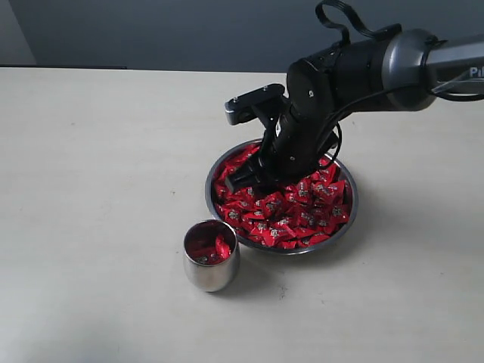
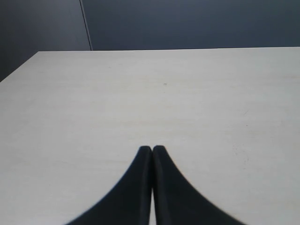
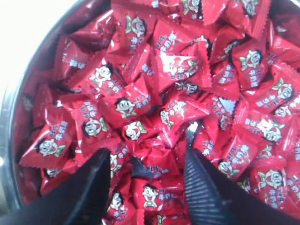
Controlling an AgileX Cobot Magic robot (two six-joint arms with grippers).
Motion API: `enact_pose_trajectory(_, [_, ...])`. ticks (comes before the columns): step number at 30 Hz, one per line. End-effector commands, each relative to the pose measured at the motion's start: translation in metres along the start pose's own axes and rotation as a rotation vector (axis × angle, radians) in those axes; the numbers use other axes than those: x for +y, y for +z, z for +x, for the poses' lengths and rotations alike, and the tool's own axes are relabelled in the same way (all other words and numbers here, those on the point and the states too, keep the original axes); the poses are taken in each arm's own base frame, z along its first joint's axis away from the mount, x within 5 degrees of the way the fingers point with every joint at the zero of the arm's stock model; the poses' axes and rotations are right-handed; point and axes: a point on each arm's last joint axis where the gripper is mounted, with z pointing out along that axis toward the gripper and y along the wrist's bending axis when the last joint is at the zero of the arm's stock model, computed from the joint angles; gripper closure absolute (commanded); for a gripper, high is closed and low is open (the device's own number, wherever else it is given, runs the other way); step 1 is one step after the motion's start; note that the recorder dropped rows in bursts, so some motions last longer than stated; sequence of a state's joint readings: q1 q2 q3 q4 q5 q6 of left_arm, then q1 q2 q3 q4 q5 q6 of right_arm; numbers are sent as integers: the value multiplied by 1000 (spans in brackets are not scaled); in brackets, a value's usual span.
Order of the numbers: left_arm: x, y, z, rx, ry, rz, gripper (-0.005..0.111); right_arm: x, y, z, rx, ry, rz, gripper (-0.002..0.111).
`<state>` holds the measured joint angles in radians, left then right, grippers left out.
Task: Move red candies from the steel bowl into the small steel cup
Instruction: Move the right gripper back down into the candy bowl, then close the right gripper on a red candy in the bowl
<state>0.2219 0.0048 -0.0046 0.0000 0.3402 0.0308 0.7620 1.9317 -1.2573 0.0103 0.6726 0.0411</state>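
Note:
The steel bowl [image 1: 349, 219] sits right of centre, heaped with red candies [image 1: 302, 208]. Front left of it stands the small steel cup [image 1: 211, 257], with a few red candies [image 1: 215, 247] inside. My right gripper [image 1: 253, 172] is just above the candies in the bowl's back left part. In the right wrist view my right gripper [image 3: 146, 152] is open, its two dark fingers [image 3: 201, 187] spread wide with their tips above the candies [image 3: 140, 93], and loose candies lie below the gap. The bowl's rim [image 3: 9, 154] shows at one side. My left gripper [image 2: 152, 149] hovers shut over bare table, holding nothing.
The pale tabletop [image 1: 98, 174] spreads wide to the left of the bowl and cup and in front of them. A dark wall [image 1: 151, 30] runs behind the table's far edge. The right arm [image 1: 393, 64] reaches in from the upper right.

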Motion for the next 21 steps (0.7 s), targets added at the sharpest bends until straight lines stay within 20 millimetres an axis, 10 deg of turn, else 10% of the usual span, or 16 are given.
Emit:
enact_pose_trajectory(1, [0,0,0,-11,-6,6,106,-3,-1,-5,-42,-33,21,65])
enact_pose_trajectory(21, [0,0,0,-11,-6,6,106,-6,27,2,35,-55,42,72])
